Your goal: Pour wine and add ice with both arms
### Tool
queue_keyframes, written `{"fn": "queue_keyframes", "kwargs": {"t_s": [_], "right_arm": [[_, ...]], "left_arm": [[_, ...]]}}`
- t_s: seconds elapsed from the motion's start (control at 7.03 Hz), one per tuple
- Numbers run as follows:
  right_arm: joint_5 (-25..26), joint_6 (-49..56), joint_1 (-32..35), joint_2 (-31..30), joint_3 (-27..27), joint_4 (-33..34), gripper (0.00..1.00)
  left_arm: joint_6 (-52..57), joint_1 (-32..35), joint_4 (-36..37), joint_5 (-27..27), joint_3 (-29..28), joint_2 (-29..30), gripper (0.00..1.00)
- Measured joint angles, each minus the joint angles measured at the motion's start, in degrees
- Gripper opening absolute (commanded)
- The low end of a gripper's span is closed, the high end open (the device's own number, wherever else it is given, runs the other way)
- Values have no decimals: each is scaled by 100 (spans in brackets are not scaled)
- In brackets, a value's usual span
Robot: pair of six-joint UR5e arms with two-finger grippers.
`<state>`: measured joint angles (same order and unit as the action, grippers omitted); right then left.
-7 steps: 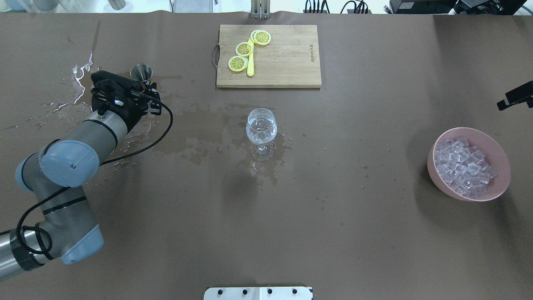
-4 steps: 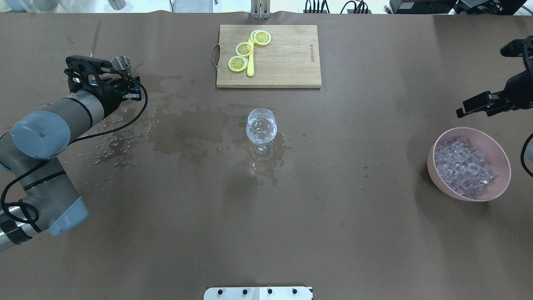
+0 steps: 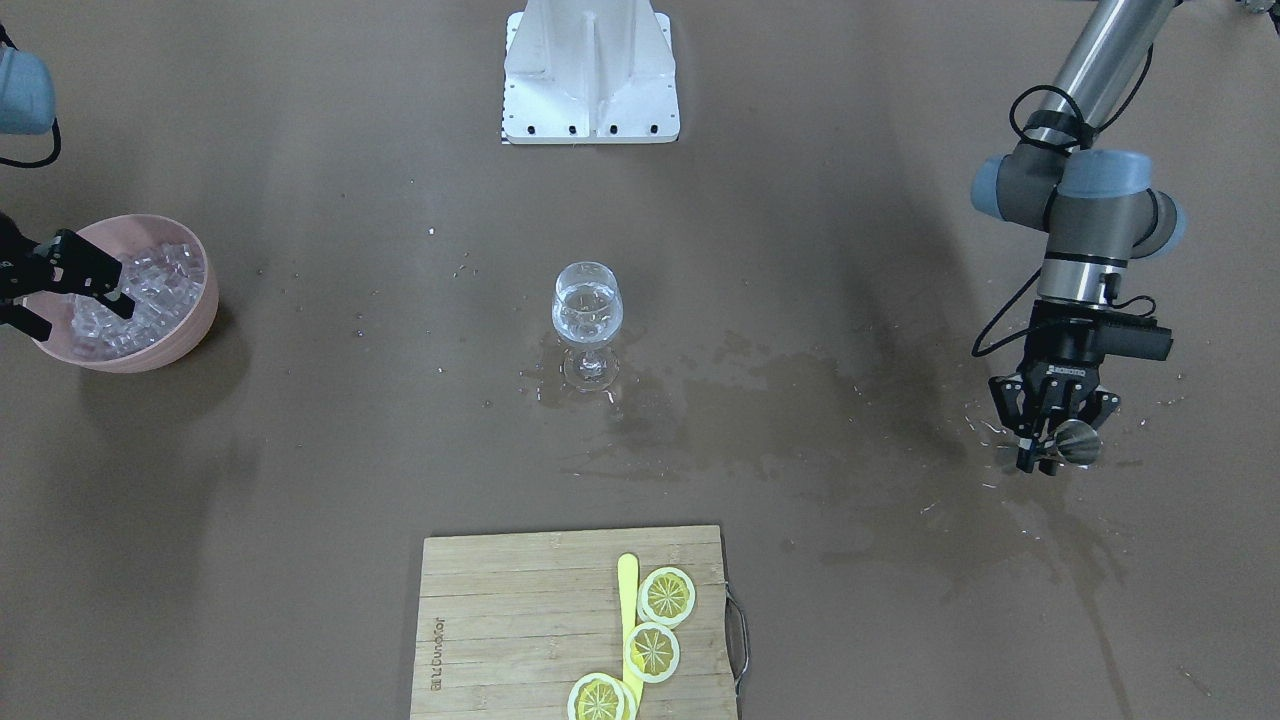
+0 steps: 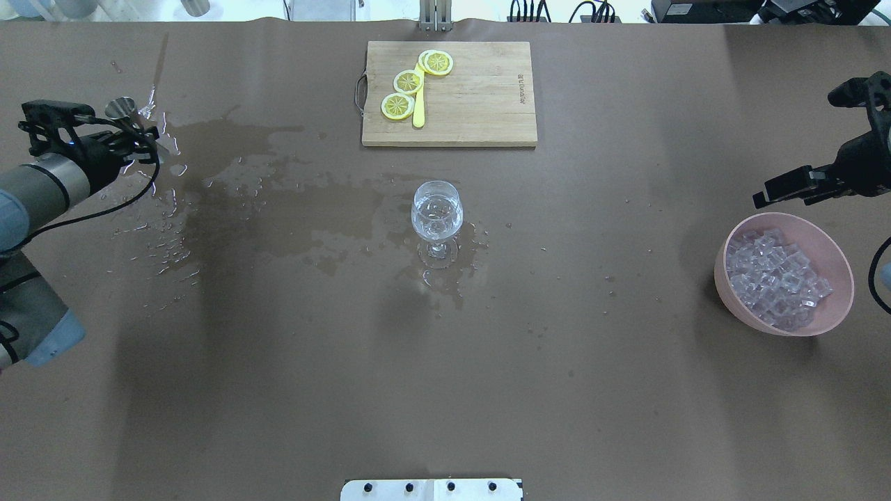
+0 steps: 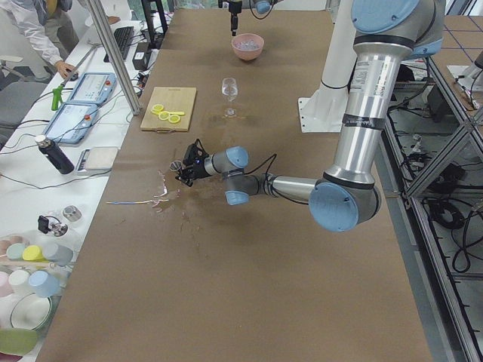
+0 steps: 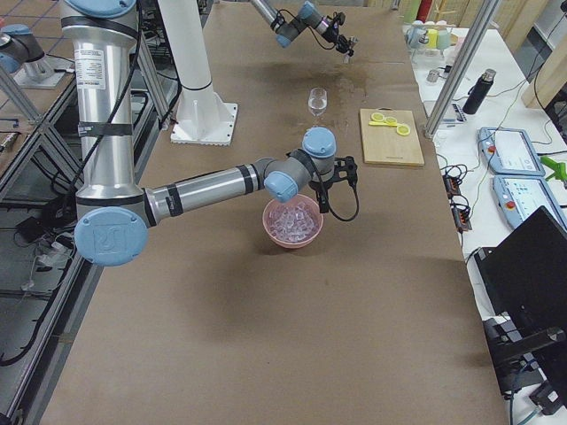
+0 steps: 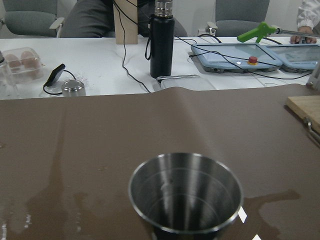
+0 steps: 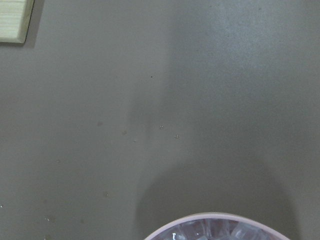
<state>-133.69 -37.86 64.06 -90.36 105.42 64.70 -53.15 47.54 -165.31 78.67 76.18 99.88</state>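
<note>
Left change: The left gripper has swung far away from the wine glass, out to the table's end. It took the metal cup along.
Right change: The right gripper has come in from the table's edge. It now hangs close to the pink bowl.
What it means: The pouring looks done, and the ice step looks ready to start.
Left jaws: They are squeezed tight on the metal cup. The cup seems to sit mouth up and looks empty inside.
Right jaws: They point down. They are wide apart.
Wine: Some wine sits in the wine glass, well apart from both pairs of jaws and about between them. It is clear like water. A lot more is spilled. Wet patches run from near the left jaws all the way to the foot of the glass.
Ice: The ice is a heap of small see-through cubes in the pink bowl. It lies just below the right jaws, a little to the robot's side of them. The bowl looks full.
Ice in the glass: None.
Next: The right jaws likely need to drop into the bowl and pinch a cube. The cubes look slippery, so one could pop out.
</note>
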Motion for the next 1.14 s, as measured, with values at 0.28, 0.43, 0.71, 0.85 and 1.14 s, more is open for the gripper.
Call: {"fn": "queue_keyframes", "kwargs": {"t_s": [0.28, 0.43, 0.71, 0.85, 1.14], "right_arm": [[0, -1, -6, -112, 130, -1, 100], [0, -2, -8, -126, 152, -1, 100], [3, -8, -8, -146, 176, -1, 100], [6, -9, -8, -163, 199, -1, 100], [7, -10, -11, -173, 216, 5, 100]], "left_arm": [[264, 281, -290, 125, -139, -292, 0], [302, 292, -409, 110, -257, -345, 0], [241, 274, -483, 1, -552, -250, 0], [84, 264, -488, -40, -647, -180, 0], [-218, 220, -490, -70, -758, -90, 0]]}}
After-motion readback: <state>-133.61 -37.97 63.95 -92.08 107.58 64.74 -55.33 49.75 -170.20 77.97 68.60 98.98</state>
